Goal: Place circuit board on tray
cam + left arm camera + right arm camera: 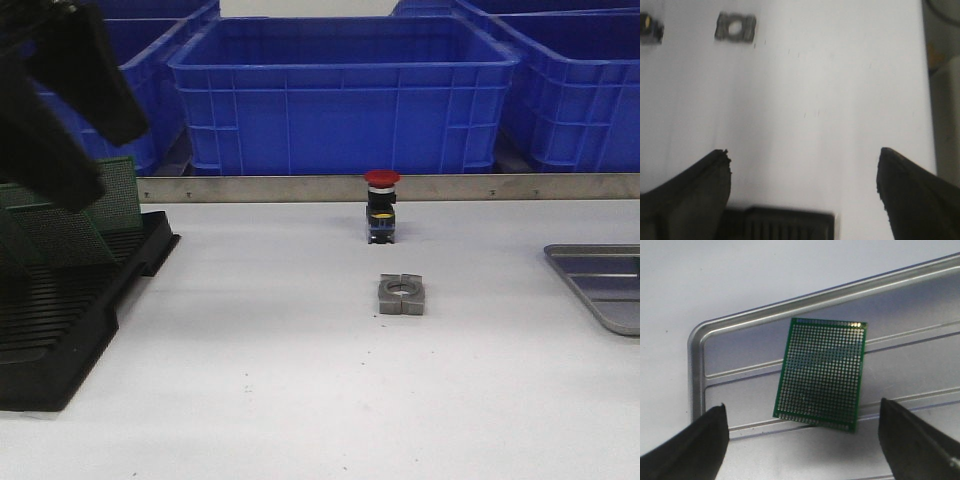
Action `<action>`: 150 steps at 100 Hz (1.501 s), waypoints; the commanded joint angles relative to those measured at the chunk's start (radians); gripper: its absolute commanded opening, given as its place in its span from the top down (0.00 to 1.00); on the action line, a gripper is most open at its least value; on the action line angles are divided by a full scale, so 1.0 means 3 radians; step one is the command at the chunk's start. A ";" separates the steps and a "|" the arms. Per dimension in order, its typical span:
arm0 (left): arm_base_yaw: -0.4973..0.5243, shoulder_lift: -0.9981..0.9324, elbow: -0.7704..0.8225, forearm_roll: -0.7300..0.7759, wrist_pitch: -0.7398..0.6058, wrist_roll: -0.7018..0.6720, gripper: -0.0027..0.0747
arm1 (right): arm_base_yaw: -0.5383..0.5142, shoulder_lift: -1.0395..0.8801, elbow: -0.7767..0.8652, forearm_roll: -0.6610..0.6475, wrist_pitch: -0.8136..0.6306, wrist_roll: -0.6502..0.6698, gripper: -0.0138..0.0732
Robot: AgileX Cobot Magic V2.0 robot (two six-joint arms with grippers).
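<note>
A green circuit board (822,372) lies flat on the grey ribbed tray (740,360), near one rounded corner. My right gripper (802,405) hangs open above it, its fingers wide on both sides and touching nothing. In the front view only the tray's (600,285) left part shows at the right edge, and the right gripper is out of frame. My left gripper (105,165) is open at the far left, above the black rack (60,340), with nothing between its fingers (690,195). More green boards (60,235) stand in the rack's slots.
A red-capped push button (381,205) stands mid-table, with a grey metal block (402,294) in front of it. The block (735,27) also shows in the left wrist view, beyond the rack's edge (780,225). Big blue bins (340,90) stand behind a metal rail (480,187).
</note>
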 commanded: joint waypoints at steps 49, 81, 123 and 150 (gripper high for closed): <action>0.0743 -0.0128 -0.0116 0.1735 0.0334 -0.0732 0.25 | -0.0018 -0.0107 -0.0093 0.0063 0.0022 -0.0046 0.10; 0.0768 0.0191 -0.0116 0.1513 0.0128 -0.0717 0.26 | -0.0018 -0.0107 -0.0093 0.0063 0.0029 -0.0046 0.10; 0.0768 0.0614 -0.0116 0.1559 -0.0234 -0.0717 0.61 | -0.0018 -0.0107 -0.0093 0.0063 0.0031 -0.0046 0.10; 0.0768 0.0628 -0.0124 0.1625 -0.0103 -0.0717 0.99 | -0.0018 -0.0107 -0.0093 0.0063 0.0031 -0.0046 0.10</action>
